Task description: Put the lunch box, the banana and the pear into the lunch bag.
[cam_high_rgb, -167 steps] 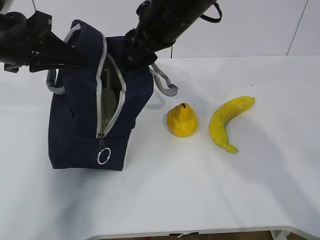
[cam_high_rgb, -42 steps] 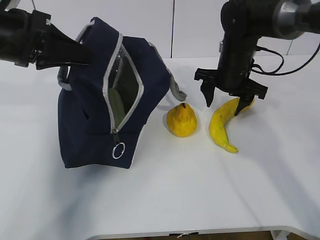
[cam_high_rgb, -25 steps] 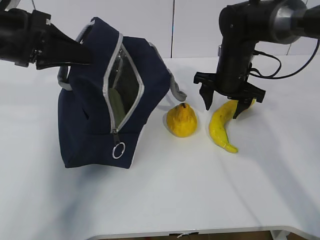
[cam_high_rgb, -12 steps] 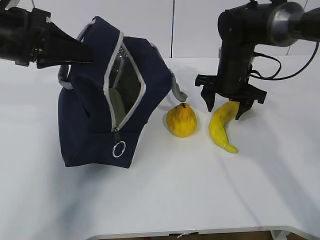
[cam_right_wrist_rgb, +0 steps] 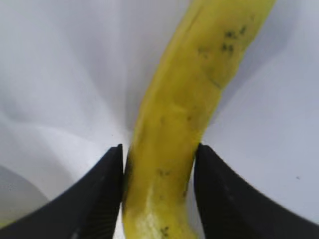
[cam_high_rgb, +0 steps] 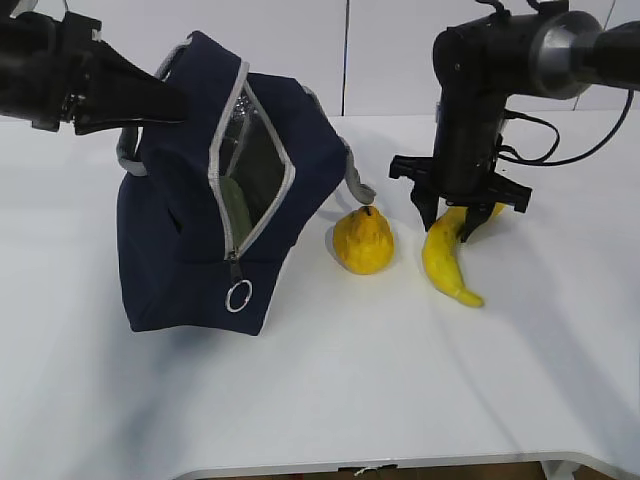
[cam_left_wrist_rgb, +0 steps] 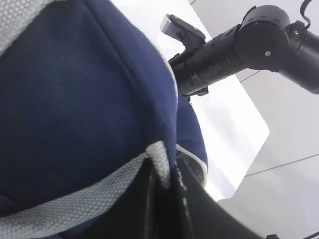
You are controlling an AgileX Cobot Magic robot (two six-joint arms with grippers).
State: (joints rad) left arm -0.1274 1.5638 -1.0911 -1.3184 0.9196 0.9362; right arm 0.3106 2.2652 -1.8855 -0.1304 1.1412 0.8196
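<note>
Since a second ago my right claw [cam_high_rgb: 447, 222] has drawn its fingers [cam_right_wrist_rgb: 97, 199] in from a wide straddle until both press the banana [cam_high_rgb: 450, 262] (the wrist view shows them flush on its flanks), so I am grasping it, and its lower tip has swung a little rightward on the white table [cam_high_rgb: 330, 390]. Its long axis runs from the far right, under my claw, to the near tip around mid-table. It lies just right of the pear [cam_high_rgb: 364, 241]. My left claw [cam_left_wrist_rgb: 164, 199] stays clenched on the lunch bag [cam_high_rgb: 190, 250] rim.
</note>
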